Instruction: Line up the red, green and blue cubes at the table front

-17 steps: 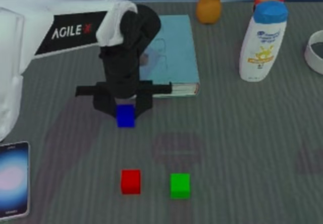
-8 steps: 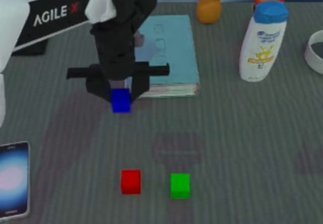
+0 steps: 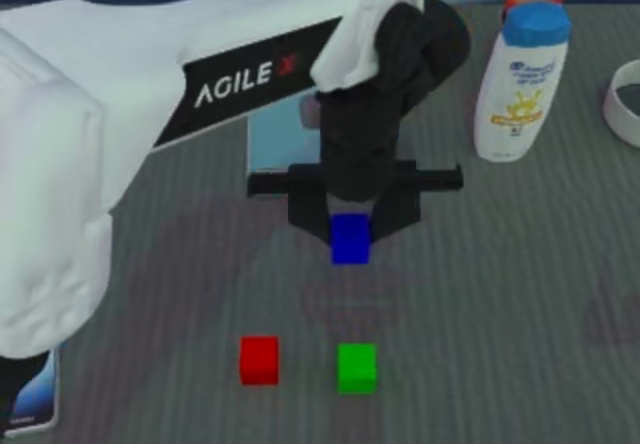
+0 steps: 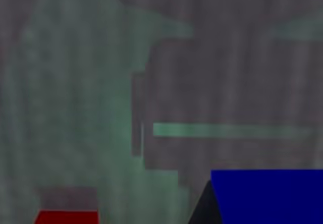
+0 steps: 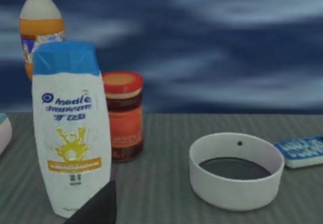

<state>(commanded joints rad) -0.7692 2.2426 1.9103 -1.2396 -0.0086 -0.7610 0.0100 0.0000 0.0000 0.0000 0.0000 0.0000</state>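
Left gripper (image 3: 351,226) clamped on the blue cube (image 3: 350,239), held above the table (image 3: 500,284) behind the green cube (image 3: 356,367). Red cube (image 3: 259,359) sits just left of green, near the front edge. Right gripper unseen.

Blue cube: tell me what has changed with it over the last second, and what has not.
The left hand, shut on the blue cube throughout, has carried it toward the table's right: from left of the red cube's column to directly behind the green cube. The arm now hides most of the pale blue book. Red cube, green cube and the white bottle have not moved.
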